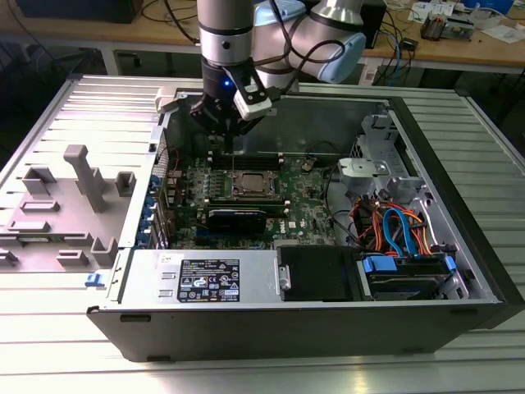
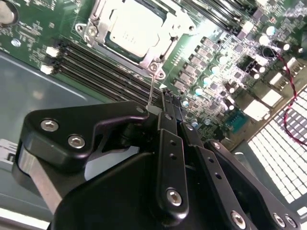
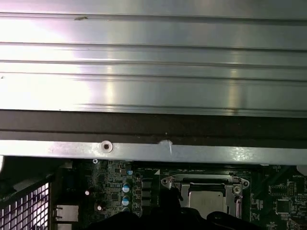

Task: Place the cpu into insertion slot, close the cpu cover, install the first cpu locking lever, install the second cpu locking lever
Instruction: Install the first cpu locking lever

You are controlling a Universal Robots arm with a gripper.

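The cpu (image 2: 128, 29) lies in the insertion slot (image 1: 253, 185) on the motherboard, its dull silver top showing through the cpu cover (image 2: 163, 53), which lies flat over it. A thin wire locking lever (image 2: 151, 88) rises from the socket's corner to my gripper (image 2: 163, 104). My gripper (image 1: 229, 141) hangs just behind the socket, shut on the raised tip of that lever. In the first wrist view the cpu (image 3: 206, 201) and the cpu cover (image 3: 204, 180) sit below the case's edge.
Long black memory slots (image 2: 103, 67) run beside the socket. The case's back wall (image 1: 328, 115) stands close behind my gripper. A drive cage with orange and blue cables (image 1: 398, 230) fills the exterior view's right, and a power supply (image 1: 205, 279) lies in front. A grey fixture (image 1: 78, 176) stands outside the case.
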